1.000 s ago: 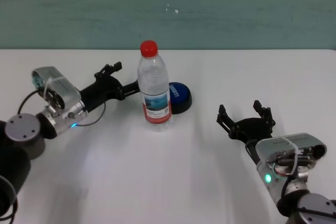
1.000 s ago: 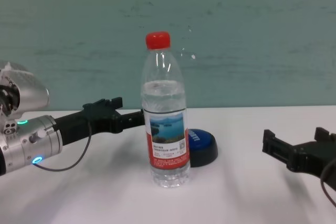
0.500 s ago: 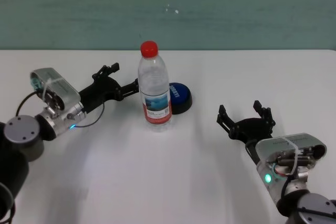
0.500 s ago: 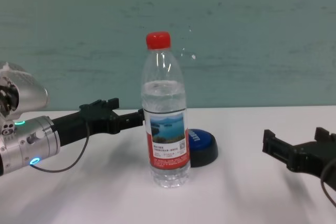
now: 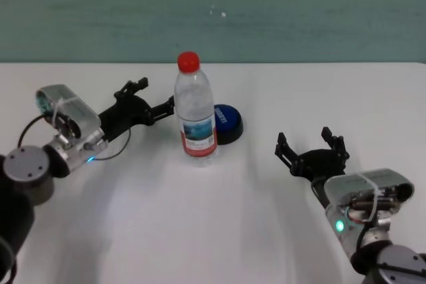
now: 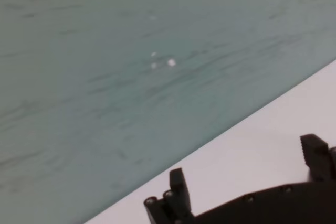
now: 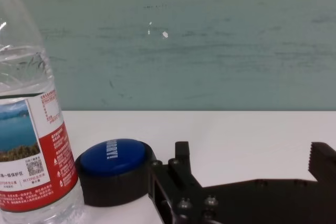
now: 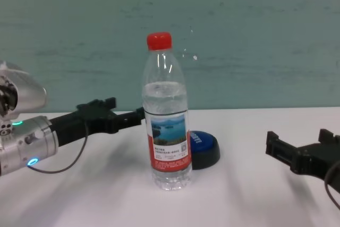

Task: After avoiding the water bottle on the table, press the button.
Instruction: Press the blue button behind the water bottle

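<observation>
The water bottle (image 5: 195, 108) stands upright at the middle of the white table (image 5: 200, 224); it also shows in the chest view (image 8: 166, 126) and the right wrist view (image 7: 31, 129). The blue button (image 5: 227, 122) sits just behind the bottle on its right, close to it (image 8: 206, 150) (image 7: 113, 161). My left gripper (image 5: 154, 95) is open, to the left of the bottle and slightly behind it, apart from it (image 8: 125, 109) (image 6: 247, 166). My right gripper (image 5: 304, 139) is open and empty, right of the button and nearer to me (image 8: 297, 137) (image 7: 252, 156).
A teal wall (image 5: 266, 4) runs along the table's far edge. The left wrist view shows only this wall and the bare table.
My left gripper has moved a little to the left and back, away from the bottle. The right arm, bottle and button have not moved.
</observation>
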`<act>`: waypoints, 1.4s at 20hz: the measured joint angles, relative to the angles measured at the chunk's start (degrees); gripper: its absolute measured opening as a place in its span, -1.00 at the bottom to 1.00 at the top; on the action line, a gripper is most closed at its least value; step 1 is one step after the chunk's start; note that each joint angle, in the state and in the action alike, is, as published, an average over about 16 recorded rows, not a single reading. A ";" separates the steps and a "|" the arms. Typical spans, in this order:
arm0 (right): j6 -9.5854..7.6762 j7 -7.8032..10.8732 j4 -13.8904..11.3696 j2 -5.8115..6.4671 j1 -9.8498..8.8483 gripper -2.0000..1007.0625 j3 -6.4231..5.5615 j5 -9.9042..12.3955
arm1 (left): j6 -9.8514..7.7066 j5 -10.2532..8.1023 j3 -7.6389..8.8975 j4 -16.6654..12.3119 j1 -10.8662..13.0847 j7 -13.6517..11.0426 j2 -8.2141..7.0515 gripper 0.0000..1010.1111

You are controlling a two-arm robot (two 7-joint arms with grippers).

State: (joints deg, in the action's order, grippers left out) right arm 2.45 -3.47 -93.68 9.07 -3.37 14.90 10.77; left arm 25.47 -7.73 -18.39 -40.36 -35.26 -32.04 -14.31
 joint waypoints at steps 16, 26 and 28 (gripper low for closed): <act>0.00 0.00 0.00 0.00 0.00 0.99 0.00 0.00 | -15.02 3.23 6.42 -31.78 19.72 15.46 -5.53 0.98; 0.00 0.00 0.00 0.00 0.00 0.99 0.00 0.00 | -18.62 5.77 10.08 -46.16 30.13 20.47 -5.93 0.98; 0.00 0.00 0.00 0.00 0.00 0.99 0.00 0.00 | -18.84 6.16 10.46 -48.02 31.63 20.83 -5.66 0.98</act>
State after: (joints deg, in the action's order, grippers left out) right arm 2.45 -3.47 -93.69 9.07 -3.37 14.90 10.77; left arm 6.63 -1.57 -7.93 -88.38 -3.63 -11.21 -19.96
